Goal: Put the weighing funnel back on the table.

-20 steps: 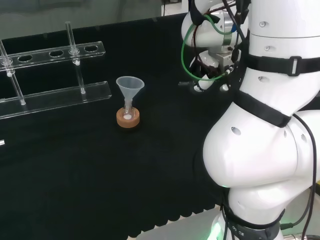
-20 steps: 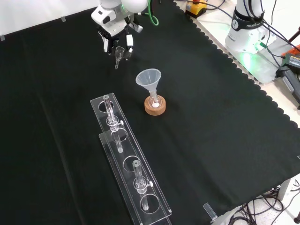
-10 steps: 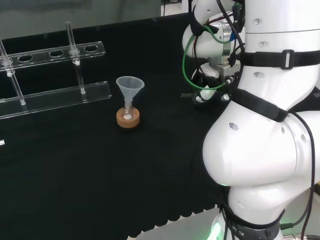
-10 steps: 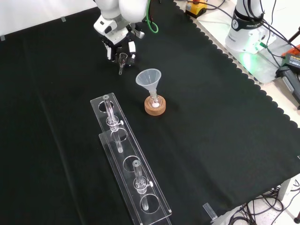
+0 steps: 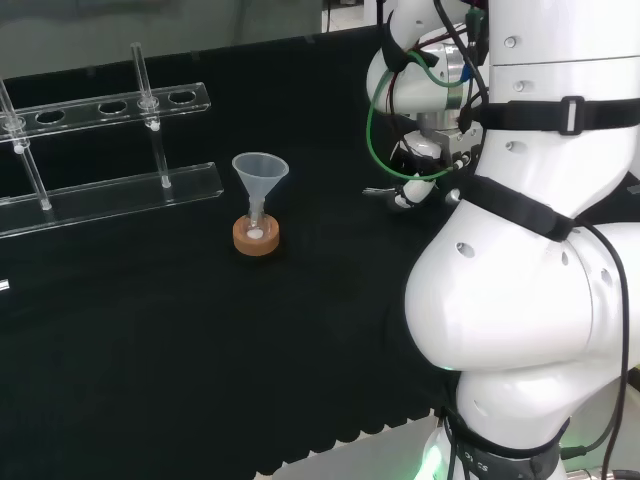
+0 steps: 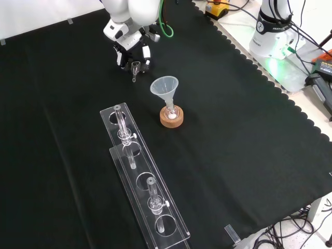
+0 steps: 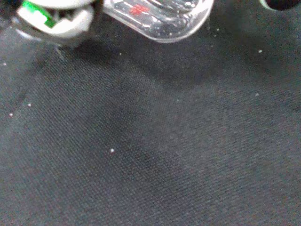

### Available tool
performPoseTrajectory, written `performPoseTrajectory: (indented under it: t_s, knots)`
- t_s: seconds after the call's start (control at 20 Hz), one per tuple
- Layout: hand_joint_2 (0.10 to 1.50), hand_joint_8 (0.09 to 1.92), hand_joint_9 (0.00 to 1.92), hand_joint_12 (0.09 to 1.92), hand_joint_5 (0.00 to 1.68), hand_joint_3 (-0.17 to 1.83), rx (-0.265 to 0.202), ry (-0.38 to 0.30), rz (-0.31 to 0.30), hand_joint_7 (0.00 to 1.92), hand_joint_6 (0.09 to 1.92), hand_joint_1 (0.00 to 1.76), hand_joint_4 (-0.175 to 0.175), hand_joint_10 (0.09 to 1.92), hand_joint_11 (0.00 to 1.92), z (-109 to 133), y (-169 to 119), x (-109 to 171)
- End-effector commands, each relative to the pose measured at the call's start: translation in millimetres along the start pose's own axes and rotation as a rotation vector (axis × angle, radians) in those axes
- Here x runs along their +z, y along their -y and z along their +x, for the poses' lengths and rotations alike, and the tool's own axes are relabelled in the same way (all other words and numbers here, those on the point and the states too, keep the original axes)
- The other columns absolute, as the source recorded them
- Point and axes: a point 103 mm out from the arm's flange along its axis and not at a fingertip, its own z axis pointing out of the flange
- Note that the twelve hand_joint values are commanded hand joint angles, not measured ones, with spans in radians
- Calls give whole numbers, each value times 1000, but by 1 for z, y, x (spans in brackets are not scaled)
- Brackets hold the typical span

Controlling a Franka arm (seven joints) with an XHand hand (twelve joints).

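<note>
Holding weighing funnel (image 6: 135, 68), hand (image 6: 132, 50) near cloth (image 7: 164, 141), wrist view

Illumination is even and diffuse. The matte black cloth surface (image 6: 233, 129) renders dark; the glossy white arm links (image 5: 520, 300) carry soft highlights. Wrist view: a soft shadow lies under the clear scoop-shaped weighing funnel (image 7: 160, 19).

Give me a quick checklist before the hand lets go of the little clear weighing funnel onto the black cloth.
1. Small clear weighing funnel pinched in the black and white hand: ok.
2. Black cloth beneath the weighing funnel bare: ok.
3. Weighing funnel touching the cloth: cannot tell.
4. Big clear cone-shaped funnel on its cork ring stands apart from the hand: ok.
5. Clear plastic tube rack out of the hand's way: ok.
</note>
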Motion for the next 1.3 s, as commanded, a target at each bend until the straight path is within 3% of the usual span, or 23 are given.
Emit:
performPoseTrajectory:
  t_s: [0.05, 0.2, 0.35, 0.45, 0.85, 1.15, 1.3]
  knots:
    - [537, 847, 1268, 743, 446, 356, 8, 61, 42, 837, 679, 606, -143, 104, 1299, -5, 16, -51]
    - [544, 810, 1031, 1104, 347, 243, 1, 88, 34, 577, 459, 479, -129, 87, 918, 0, 30, -78]
    - [560, 799, 895, 1248, 323, 161, -19, 102, 20, 431, 298, 428, -130, 87, 725, 8, 45, -103]
    - [574, 796, 850, 1293, 328, 118, -37, 70, 1, 387, 216, 413, -132, 87, 651, 13, 56, -121]
    - [595, 783, 805, 1343, 354, 71, -116, -77, -62, 340, 127, 397, -132, 87, 541, 32, 90, -194]
    - [600, 780, 800, 1351, 368, 64, -147, -100, -96, 338, 116, 395, -132, 87, 525, 51, 90, -211]
    - [603, 778, 799, 1353, 377, 62, -140, -112, -102, 337, 114, 395, -132, 87, 518, 62, 83, -214]
